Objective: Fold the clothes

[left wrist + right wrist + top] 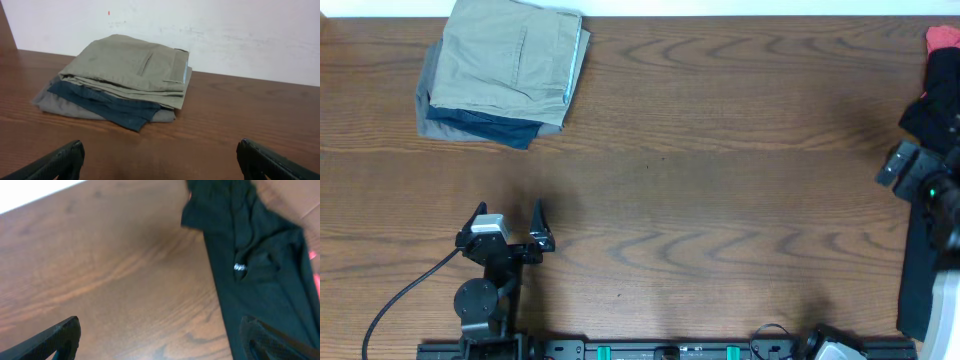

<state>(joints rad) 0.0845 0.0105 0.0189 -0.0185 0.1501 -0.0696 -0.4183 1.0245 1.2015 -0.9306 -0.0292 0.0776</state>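
A folded stack of clothes lies at the table's far left: pale khaki-green shorts on top, with a navy piece and a grey piece under them. The left wrist view shows the same khaki shorts, navy piece and grey piece. My left gripper is open and empty, well in front of the stack. A crumpled black garment lies at the right edge. My right gripper is open beside it, one finger over the black cloth.
A red-pink item lies at the far right corner. More dark cloth hangs at the right edge near the front. A black cable runs from the left gripper. A white wall stands behind the table.
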